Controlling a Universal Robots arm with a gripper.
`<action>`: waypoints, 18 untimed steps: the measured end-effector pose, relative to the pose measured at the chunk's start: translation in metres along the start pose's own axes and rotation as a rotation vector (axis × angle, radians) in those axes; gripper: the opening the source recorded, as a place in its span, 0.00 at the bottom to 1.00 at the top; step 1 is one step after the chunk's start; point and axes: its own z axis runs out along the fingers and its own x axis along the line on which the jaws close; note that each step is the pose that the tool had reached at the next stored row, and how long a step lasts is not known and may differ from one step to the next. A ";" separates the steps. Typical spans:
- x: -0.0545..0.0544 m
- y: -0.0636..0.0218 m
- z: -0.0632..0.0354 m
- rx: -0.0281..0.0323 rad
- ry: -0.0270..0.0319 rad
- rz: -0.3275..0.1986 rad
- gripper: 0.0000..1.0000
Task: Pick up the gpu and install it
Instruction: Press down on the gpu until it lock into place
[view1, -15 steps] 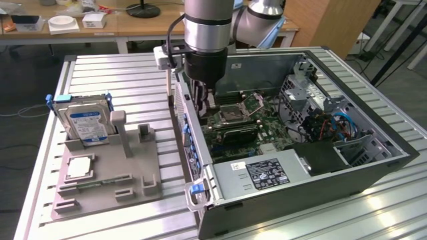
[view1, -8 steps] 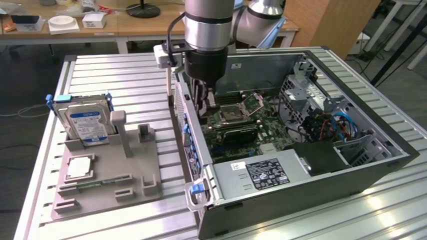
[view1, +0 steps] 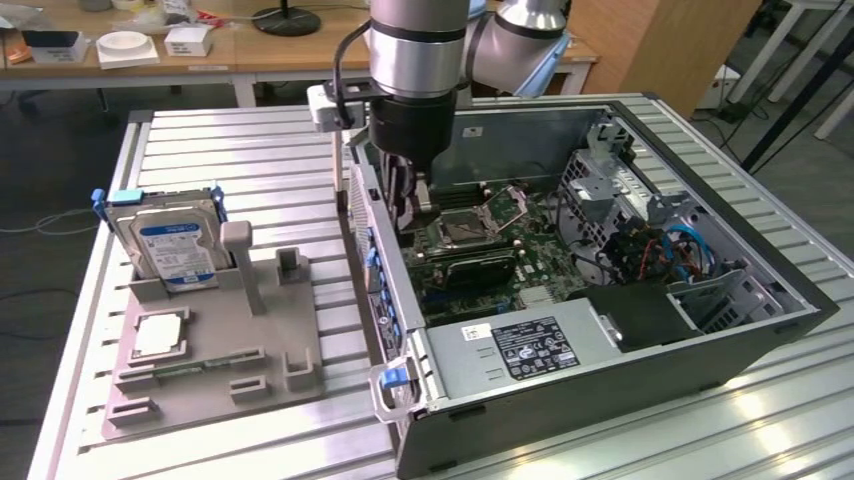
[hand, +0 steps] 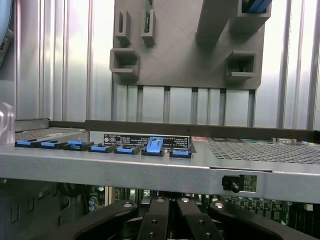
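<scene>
GPU placement: we cannot make out the card itself. Our hand (view1: 407, 200), closed, reaches into the case (view1: 747, 330) over the motherboard (view1: 487, 255), suggesting installation underway; the holder (view1: 220, 345) on the worktop (view1: 214, 140) keeps the hard drive (view1: 171, 245).

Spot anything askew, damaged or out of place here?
Nothing spilled or damaged. One oddity: among the blue clips along the computer case wall, one clip stands higher than its neighbours. The hard drive stands upright in the grey holder.
</scene>
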 end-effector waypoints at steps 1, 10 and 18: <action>0.000 0.0002 -0.0004 0.0000 0.0004 0.001 0.11; 0.000 0.0047 -0.0008 0.0007 0.0009 0.002 0.11; 0.000 0.0061 0.0012 0.0010 0.0009 0.002 0.11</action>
